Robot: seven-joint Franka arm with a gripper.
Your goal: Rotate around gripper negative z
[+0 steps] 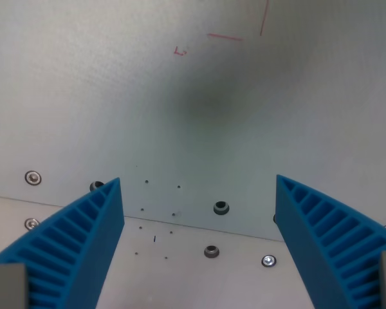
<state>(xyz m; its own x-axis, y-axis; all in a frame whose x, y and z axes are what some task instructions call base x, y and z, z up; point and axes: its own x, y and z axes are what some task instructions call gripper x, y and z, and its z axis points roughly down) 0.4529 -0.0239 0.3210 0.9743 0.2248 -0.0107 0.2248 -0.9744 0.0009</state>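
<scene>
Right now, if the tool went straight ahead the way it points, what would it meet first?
Nothing lies between the blue ribbed fingers of the open tool. It would likely meet the bare pale grey table surface, near the panel seam with bolts; depth is unclear.

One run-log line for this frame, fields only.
gripper: open, empty | blue ribbed fingers: spread wide | below: grey table panels, seam, screws | red pen marks: top of view | objects to grasp: none visible

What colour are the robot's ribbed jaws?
Bright blue, seen in the wrist view, on the gripper.
</scene>
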